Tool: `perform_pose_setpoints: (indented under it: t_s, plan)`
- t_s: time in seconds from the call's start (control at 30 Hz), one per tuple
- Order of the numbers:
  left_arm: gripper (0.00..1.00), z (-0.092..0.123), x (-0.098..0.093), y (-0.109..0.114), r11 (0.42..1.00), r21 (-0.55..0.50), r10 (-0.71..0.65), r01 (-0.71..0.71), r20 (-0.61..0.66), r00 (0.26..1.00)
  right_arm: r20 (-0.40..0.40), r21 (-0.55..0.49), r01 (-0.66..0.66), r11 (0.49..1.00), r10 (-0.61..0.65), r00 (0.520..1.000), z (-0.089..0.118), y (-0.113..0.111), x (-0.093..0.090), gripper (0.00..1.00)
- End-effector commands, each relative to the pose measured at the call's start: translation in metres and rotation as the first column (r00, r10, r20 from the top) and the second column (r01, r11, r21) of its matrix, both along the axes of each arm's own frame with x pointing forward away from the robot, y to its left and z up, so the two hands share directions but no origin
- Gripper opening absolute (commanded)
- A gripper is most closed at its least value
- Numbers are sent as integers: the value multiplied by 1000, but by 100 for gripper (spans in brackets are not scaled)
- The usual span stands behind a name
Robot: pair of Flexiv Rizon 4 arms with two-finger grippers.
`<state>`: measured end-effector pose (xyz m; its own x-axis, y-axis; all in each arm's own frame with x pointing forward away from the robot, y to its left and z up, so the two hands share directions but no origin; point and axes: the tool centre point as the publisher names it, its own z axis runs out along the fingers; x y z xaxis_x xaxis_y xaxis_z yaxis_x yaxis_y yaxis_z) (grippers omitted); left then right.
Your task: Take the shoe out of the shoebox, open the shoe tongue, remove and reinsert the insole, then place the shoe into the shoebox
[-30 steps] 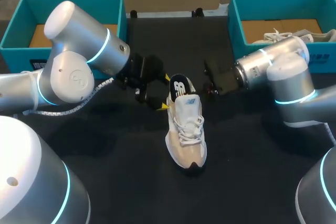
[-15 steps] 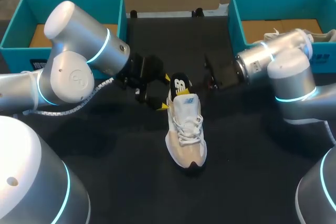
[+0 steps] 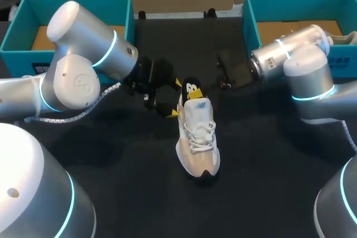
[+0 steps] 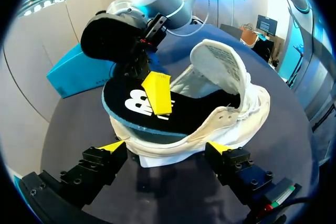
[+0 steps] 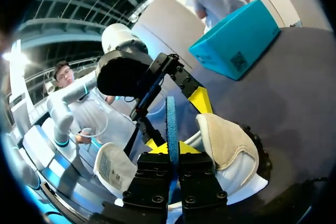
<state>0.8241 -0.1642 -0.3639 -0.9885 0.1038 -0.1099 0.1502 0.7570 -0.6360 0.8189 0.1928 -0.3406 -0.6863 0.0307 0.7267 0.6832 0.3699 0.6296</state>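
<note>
The right pincer [image 5: 171, 148] has tilted upward, raising the insole [image 4: 184, 116] at its heel end.

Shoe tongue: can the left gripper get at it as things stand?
Probably not straight on. The left gripper sits low at the heel of the shoe, and the insole, clamped by the right gripper, lies across the opening before the tongue.

The shoe [image 3: 198, 137] lies mid-table [image 3: 268, 165], toe near, heel far. The left gripper [image 3: 174, 98] sits just left of the heel, fingers spread. The insole [image 3: 189, 86] stands up out of the heel, pinched between the fingers of the right gripper [image 3: 196, 89] (which reaches in from the far right). One box [image 3: 22, 54] stands far left, another [image 3: 251, 20] far right, with a second shoe [image 3: 295, 38] in it.
</note>
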Motion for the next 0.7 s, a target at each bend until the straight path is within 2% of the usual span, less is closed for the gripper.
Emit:
perform_pose_setpoints:
  t_s: [0.03,0.37,0.7]
  plan:
    - [100,0,0,-1,1000,4,1,-1,1,1000,-36,-15,-10,1000,9,999,-3,2,-2,0]
    - [100,0,0,-1,1000,4,1,-1,1,1000,-107,-54,1,999,-6,994,-14,-1,-27,0]
    - [100,0,0,-1,1000,4,1,-1,1,1000,-158,-92,-10,996,-5,987,-24,-1,-39,0]
